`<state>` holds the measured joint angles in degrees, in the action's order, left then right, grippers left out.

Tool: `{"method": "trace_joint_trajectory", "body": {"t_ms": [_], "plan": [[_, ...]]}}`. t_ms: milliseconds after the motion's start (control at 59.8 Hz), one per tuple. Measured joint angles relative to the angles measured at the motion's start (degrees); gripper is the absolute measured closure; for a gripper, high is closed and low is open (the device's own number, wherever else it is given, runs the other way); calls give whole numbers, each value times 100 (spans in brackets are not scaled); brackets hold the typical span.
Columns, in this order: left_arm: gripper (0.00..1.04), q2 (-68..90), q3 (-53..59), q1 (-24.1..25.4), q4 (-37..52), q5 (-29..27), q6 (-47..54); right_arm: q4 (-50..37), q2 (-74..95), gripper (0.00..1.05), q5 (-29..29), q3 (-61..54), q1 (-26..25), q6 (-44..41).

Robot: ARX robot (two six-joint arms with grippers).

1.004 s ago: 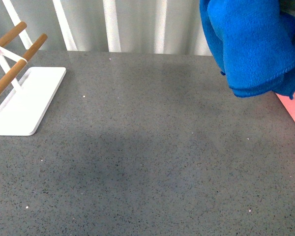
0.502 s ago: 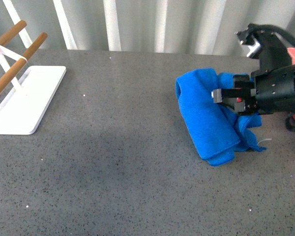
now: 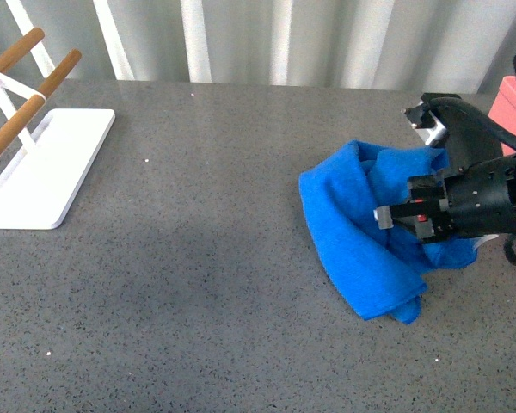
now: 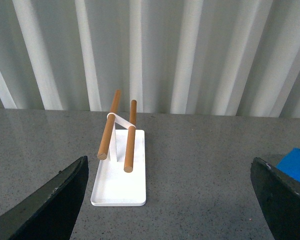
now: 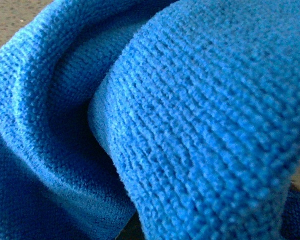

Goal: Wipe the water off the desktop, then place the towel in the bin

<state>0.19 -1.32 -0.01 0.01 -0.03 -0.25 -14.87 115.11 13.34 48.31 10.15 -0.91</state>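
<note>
The blue towel (image 3: pixel 361 232) lies bunched in folds on the dark grey speckled desktop (image 3: pixel 206 258) at the right. My right gripper (image 3: pixel 404 215) is shut on the towel and presses it onto the surface. In the right wrist view the towel (image 5: pixel 165 125) fills the picture and hides the fingers. My left gripper (image 4: pixel 172 200) is open and empty above the desktop (image 4: pixel 200 175); a blue corner of the towel (image 4: pixel 297 165) shows at the edge of its view. A corner of the salmon-pink bin (image 3: pixel 509 99) shows at the far right edge.
A flat white tray (image 3: pixel 43 168) with two wooden bars (image 3: pixel 21 86) stands at the back left; it also shows in the left wrist view (image 4: pixel 120 170). A white ribbed wall (image 3: pixel 284 39) runs behind the desktop's back edge.
Earlier the towel hung high at the top right. My right gripper has brought it down onto the desktop and has now shifted it a little toward the front.
</note>
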Motion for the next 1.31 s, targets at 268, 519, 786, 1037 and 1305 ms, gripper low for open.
{"method": "trace_joint_trajectory", "body": {"t_ms": [268, 519, 786, 1037, 1305], "plan": [[7, 0, 0, 0, 0, 0, 0, 271, 85, 101, -170, 369, -455, -332], [7, 0, 0, 0, 0, 0, 0, 678, 911, 101, -627, 1637, -503, -468], [7, 0, 0, 0, 0, 0, 0, 1078, 1882, 101, -564, 3320, -192, -402], [7, 0, 0, 0, 0, 0, 0, 1104, 2704, 101, -170, 4756, 579, -197], [7, 0, 0, 0, 0, 0, 0, 531, 2422, 101, 516, 3954, 1344, 210]]}}
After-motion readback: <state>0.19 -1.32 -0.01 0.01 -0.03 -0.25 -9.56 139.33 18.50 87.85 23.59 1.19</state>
